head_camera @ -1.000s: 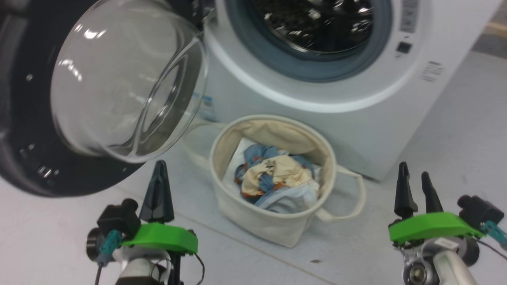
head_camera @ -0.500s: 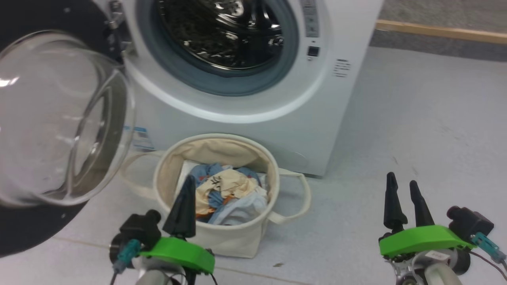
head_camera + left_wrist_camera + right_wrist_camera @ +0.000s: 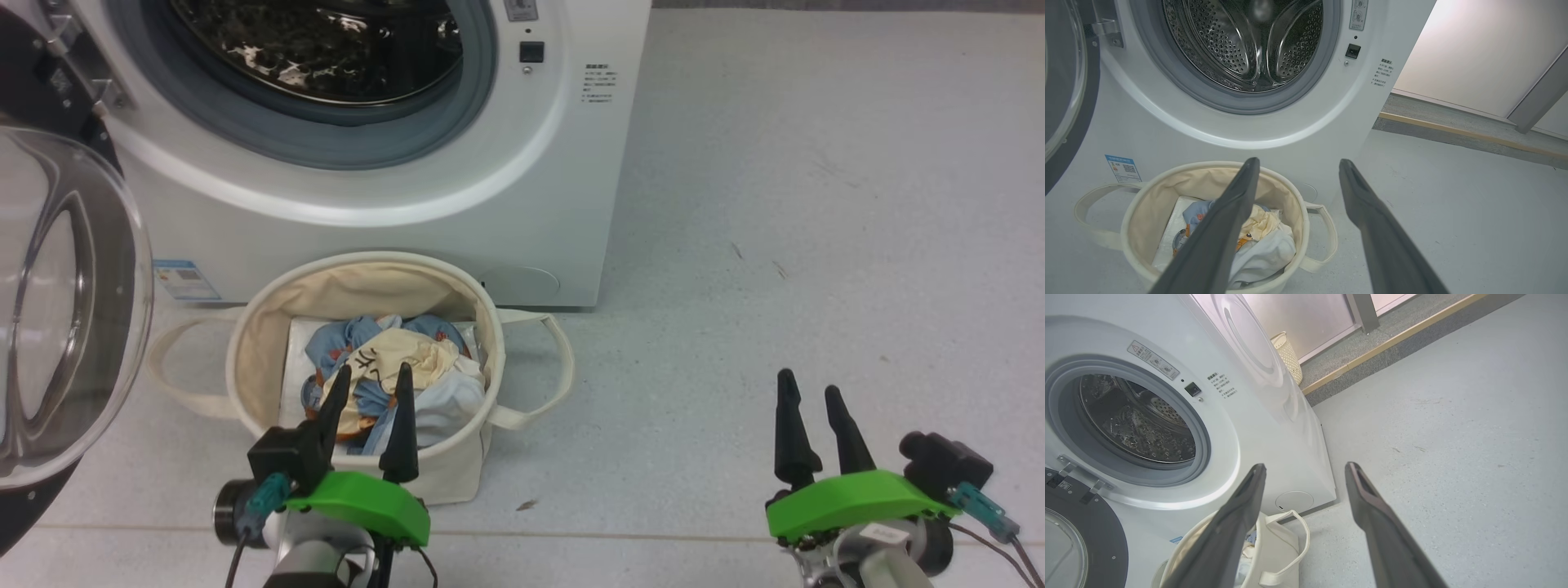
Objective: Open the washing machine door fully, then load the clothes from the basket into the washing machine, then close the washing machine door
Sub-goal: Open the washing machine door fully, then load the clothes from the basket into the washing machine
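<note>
The white washing machine (image 3: 392, 204) stands ahead with its metal drum (image 3: 1249, 41) exposed. The washing machine door (image 3: 57, 302), black with a bulging glass bowl, is swung out to the left. In front of the machine sits the cream basket (image 3: 245, 343), and the clothes (image 3: 392, 359) lie in it: blue, cream and pale pieces. My left gripper (image 3: 373, 371) is open, with its fingers over the basket's near rim and nothing between them. In the left wrist view the left gripper (image 3: 1298, 161) spans the basket (image 3: 1139, 196) and the floor. My right gripper (image 3: 808, 382) is open over the floor, far to the right.
Grey floor (image 3: 816, 245) stretches to the right of the machine. A blue label (image 3: 184, 280) is on the machine's lower front. In the right wrist view a woven bin (image 3: 1289, 355) and a wooden floor strip (image 3: 1392, 339) lie behind the machine.
My left gripper has gone from shut to open. The head camera has swung, so the machine, door and basket have slid left in the picture.
</note>
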